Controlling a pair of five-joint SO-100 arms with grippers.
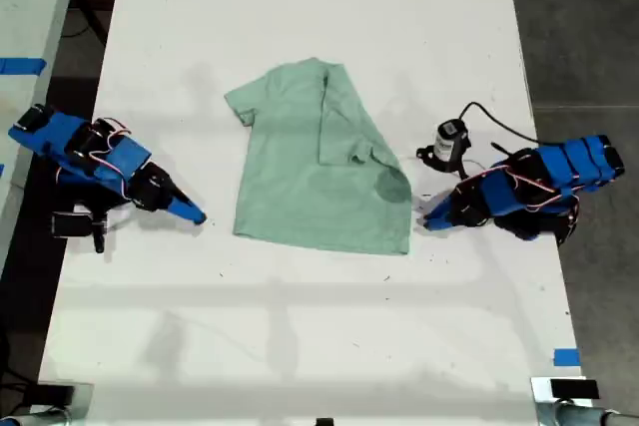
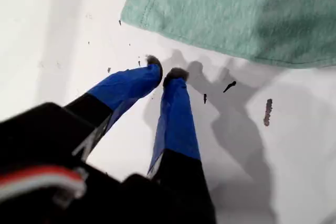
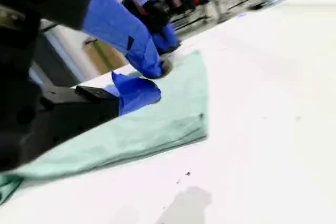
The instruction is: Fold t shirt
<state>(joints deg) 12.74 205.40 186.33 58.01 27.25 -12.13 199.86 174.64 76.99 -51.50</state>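
My first claw (image 2: 165, 72) rests on the bare tabletop (image 1: 319, 326), tips all but pressed together and empty, just short of the shirt (image 1: 300, 167)'s near corner. Driven forward like that, it would likely plough the hem and bunch the cloth rather than get under it; it needs to spread before it reaches the edge.

My second claw (image 3: 155, 81) sits just beyond the opposite edge, slightly spread with nothing between the jaws. Closing there would catch no cloth, and a lift would then leave untouched the flap already turned in on the exterior view's right.

The shirt lies flat mid-tabletop between both arms. If one claw pulls alone, I judge the whole shirt will slide and skew.

Farther off, a loose cable (image 1: 499, 125) beside the second arm could snag it.
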